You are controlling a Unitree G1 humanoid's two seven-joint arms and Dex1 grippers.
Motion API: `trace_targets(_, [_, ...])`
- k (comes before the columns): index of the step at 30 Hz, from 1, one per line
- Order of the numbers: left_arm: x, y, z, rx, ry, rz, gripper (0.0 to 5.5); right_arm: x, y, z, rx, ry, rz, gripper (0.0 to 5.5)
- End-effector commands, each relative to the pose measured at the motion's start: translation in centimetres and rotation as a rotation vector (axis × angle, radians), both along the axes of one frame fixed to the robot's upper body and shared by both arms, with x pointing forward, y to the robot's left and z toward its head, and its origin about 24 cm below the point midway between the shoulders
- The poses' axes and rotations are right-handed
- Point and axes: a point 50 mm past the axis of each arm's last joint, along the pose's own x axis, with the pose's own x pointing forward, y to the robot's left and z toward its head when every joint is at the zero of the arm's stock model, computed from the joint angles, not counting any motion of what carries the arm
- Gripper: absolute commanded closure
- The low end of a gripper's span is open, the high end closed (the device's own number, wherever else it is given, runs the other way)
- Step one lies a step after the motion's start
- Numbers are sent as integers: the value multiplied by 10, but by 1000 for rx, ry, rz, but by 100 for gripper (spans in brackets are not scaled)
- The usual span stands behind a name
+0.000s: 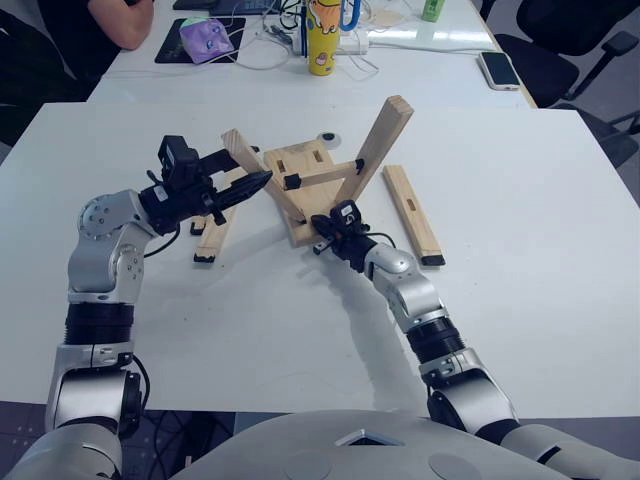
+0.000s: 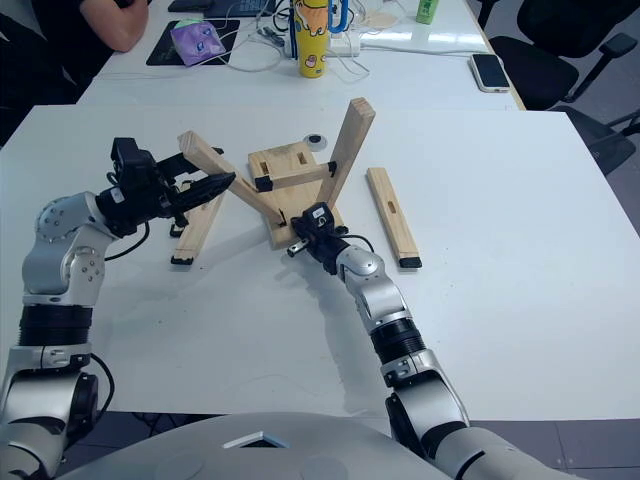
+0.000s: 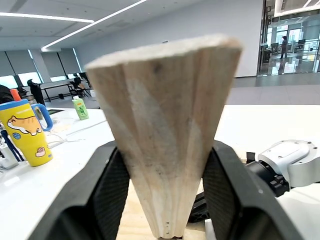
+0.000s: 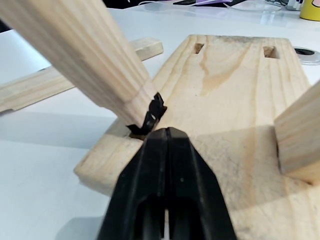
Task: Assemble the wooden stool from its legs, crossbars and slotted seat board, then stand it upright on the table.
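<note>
Right fingers (image 4: 145,200) (closed) touch pale seat board (image 1: 300,158) holding two legs (image 1: 385,135).

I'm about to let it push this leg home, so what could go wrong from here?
1. The leg in the left claw leans steeply at its slot. Forced at that angle, it may jam or spring out.
2. The right claw, shut, presses only the near edge of the seat board, so the board might slide or pivot.
3. The crossbar is joined only to the other leaning leg. Levering it could pull that joint apart.
</note>
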Motion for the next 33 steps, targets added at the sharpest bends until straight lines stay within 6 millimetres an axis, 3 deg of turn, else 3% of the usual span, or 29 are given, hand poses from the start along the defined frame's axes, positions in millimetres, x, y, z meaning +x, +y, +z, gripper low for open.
trace_targets(1, [8,-2,-6,69,116,-43,348,-20,0,-34,-57,171,40,550])
trace_targets(17, [6,-9,-8,123,169,-133,348,-19,3,-33,-64,138,24,550])
trace_targets(24, [6,-3,-4,139,164,-109,348,-9,-11,-30,-57,114,-110,550])
trace_targets(27, [8,-1,-12,223,164,-93,348,-8,-14,-31,-65,114,-131,550])
trace_targets(33, [10,-16,-19,263,161,-129,348,0,-28,-26,-98,75,-247,550])
